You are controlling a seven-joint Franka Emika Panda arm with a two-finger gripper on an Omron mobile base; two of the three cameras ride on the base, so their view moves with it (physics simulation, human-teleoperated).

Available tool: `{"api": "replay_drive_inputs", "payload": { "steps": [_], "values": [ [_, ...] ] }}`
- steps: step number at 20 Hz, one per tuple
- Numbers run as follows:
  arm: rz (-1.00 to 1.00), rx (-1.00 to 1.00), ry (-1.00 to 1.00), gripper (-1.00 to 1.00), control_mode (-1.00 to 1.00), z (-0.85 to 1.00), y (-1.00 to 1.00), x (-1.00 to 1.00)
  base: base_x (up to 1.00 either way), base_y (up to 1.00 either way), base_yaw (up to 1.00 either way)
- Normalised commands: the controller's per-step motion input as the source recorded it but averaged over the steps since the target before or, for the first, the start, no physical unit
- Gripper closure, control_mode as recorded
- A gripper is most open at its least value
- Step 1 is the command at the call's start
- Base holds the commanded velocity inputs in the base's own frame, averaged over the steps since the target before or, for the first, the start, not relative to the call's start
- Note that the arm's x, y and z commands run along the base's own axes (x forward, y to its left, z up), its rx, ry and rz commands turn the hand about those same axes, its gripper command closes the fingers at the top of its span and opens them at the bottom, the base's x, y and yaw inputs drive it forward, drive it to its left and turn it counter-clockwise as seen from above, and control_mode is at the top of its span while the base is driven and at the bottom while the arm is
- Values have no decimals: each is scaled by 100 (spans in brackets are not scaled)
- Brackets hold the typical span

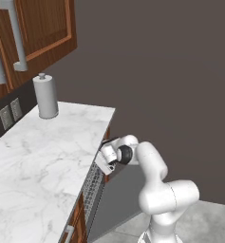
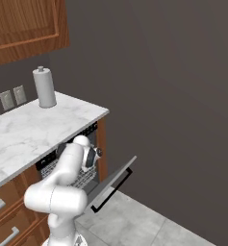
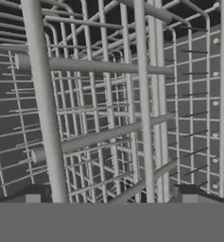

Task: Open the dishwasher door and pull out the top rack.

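— So, how does the dishwasher door (image 2: 111, 185) stand?

— Swung down and outward under the counter edge, tilted partway, a flat dark grey panel. In the right base view its long black bar handle (image 2: 113, 192) runs along the outer edge, toward the floor.

— And the top rack (image 3: 113, 108)?

— Light grey wire, square-meshed, shallow and boxy. It sits inside the opening just under the marble countertop (image 1: 42, 156); from the left base view a strip of its mesh (image 1: 91, 187) shows between the counter edge and the door. Up close the hand view shows thin crossing wires, a few thicker round bars, and rows of short upright tines over a dark interior.

— What else is about?

— White veined marble on top, brown wooden cabinets (image 1: 38, 33) with silver handles above, a grey paper towel roll (image 1: 46, 96) standing near the wall, and two outlet plates (image 2: 13, 97) on the backsplash.

— The gripper (image 3: 111, 198)?

— Its jaws are spread wide, the two dark fingertips (image 3: 26, 196) far apart at the bottom of the hand view. Nothing is between them; they face the rack's wires at close range, and I cannot tell whether they touch.
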Motion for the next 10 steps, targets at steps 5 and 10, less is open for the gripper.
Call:
{"api": "replay_drive_inputs", "payload": {
  "steps": [5, 10],
  "values": [
    [-15, -28, 1, -100, -100, -45, -15, -14, 0, 0, 0],
    [-14, -25, 3, -100, -100, -58, -60, -30, 0, 0, 0]
  ]
}}
